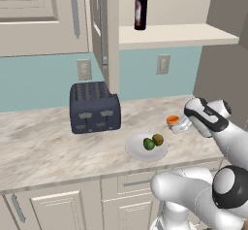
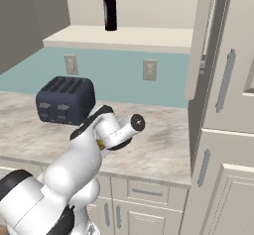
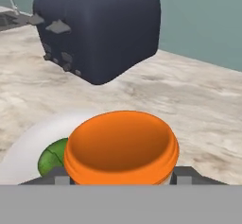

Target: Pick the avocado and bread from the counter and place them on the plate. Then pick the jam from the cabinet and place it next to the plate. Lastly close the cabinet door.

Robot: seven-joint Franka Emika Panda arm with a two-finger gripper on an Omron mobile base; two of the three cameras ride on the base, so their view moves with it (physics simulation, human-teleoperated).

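My gripper (image 1: 180, 124) is shut on the jam (image 1: 173, 121), a squat orange jar held low over the counter (image 1: 48, 146), just right of the plate (image 1: 135, 150). The hand view has the jam (image 3: 122, 147) large between the two fingertips (image 3: 61, 176), with the plate's white rim (image 3: 28, 147) behind it. On the plate lie the green avocado (image 1: 148, 144) and, touching it on the right, the brown bread (image 1: 158, 139). A slice of the avocado (image 3: 51, 158) peeks out from behind the jar. The cabinet door (image 1: 104, 25) stands open above the toaster.
A dark blue toaster (image 1: 94, 106) stands on the counter left of and behind the plate. A tall wine bottle (image 1: 140, 6) is on the cabinet shelf (image 1: 179, 34). The open door's edge (image 2: 198, 40) hangs over the counter. Cream drawers run below the counter's front edge.
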